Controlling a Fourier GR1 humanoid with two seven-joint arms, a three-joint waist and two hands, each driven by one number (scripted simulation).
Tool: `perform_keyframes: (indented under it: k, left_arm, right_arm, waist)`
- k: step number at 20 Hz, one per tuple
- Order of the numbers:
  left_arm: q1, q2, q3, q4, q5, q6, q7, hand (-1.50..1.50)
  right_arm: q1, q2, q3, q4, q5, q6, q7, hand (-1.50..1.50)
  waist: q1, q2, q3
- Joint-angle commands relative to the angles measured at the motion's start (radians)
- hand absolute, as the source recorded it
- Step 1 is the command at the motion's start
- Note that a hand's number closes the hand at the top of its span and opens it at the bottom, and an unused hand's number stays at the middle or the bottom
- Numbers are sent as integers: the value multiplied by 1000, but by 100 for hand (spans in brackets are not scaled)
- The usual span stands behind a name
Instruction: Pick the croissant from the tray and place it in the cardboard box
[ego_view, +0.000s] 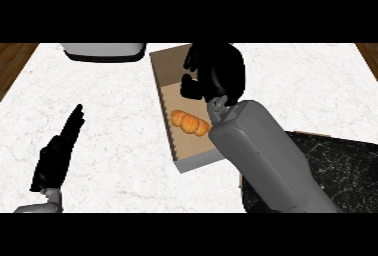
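Black right robot hand (212, 70) relaxed open over cardboard box (164, 75), holding nothing, croissant (190, 123) lying inside, left robot hand (59, 150) flat, straight-fingered, near left on surface (111, 125)

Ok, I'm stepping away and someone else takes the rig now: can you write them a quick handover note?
Left hand: open, fingers straight, resting edge-on over the white marble counter, holding nothing.
Right hand: above the far end of the open brown cardboard box, fingers hanging down, holding nothing.
Golden-orange croissant: lying on the box's floor, beside the right forearm.
Dark marbled tray: at the right, partly hidden by the forearm.
Done: croissant is in the box.
Left: draw the right arm clear of the box.
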Motion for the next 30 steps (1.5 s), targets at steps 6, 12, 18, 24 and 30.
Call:
perform_keyframes:
  k: [6, 12, 18, 24, 30]
  left_arm:
    - [14, -4, -8, -22, -15, 1, 0, 0]
    - [-37, -19, -16, -18, -24, 6, 45, 0]
    - [21, 1, 12, -42, 10, -20, 23, 0]
    - [32, 6, 36, -3, 19, -19, -16, 0]
    - [5, 18, 54, 17, 10, -12, -4, 0]
  right_arm:
    - [-69, 1, 25, 427, -164, -312, -90, -150]
    - [-168, 0, 46, 528, -293, -430, -176, -150]
    - [-78, -16, -94, 452, -269, -709, -303, -150]
    - [27, -16, -183, 259, -418, -779, -451, -150]
    - [165, -134, -239, 55, -372, -797, -351, -150]
  waist:
    - [14, 4, 0]
    - [11, 3, 1]
    - [-5, 0, 2]
    - [-26, -5, 2]
    - [-44, -10, 0]
